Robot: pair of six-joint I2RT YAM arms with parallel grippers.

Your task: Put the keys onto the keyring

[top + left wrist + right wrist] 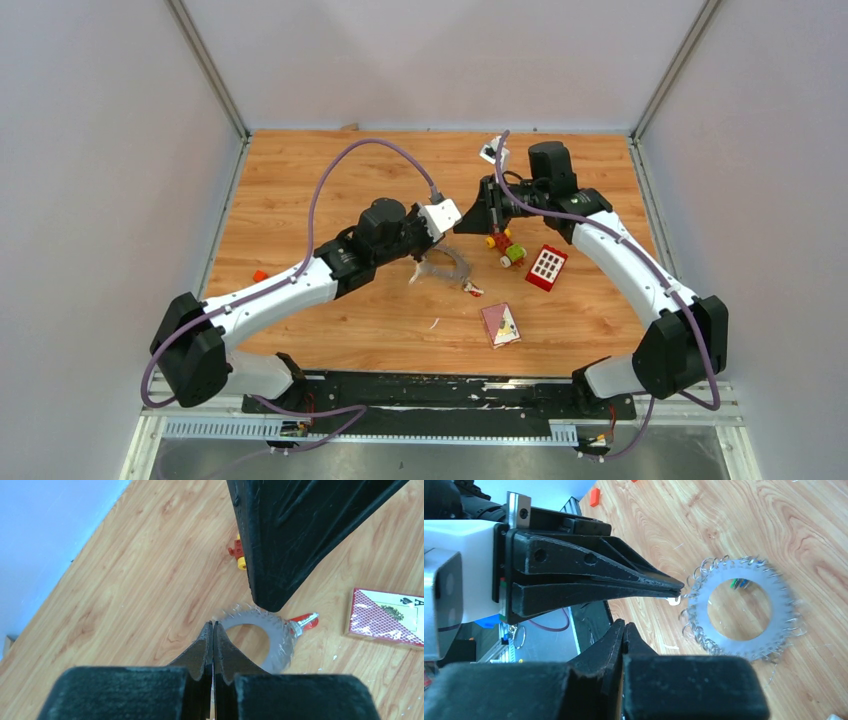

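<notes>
The keyring (447, 268) hangs in the air above the wooden table, a grey ring (744, 645) edged with many small wire loops. A red-headed key (305, 622) is at its rim (280, 645); the same key (471, 290) lies just right of the ring from above. Small blue and green bits (738, 583) lie at the inner edge of the ring's hole. My left gripper (213, 624) is shut, its tip (680, 585) hovering at the ring's rim beside a small white bit (672, 600). My right gripper (624, 624) is shut too, close above the ring (465, 232), with nothing seen in it.
A yellow-red-green toy (505, 247) and a red block with white buttons (546, 268) sit right of the ring. A card pack (500, 325) lies nearer the front. A small orange piece (260, 275) is at the left. Grey walls enclose the table.
</notes>
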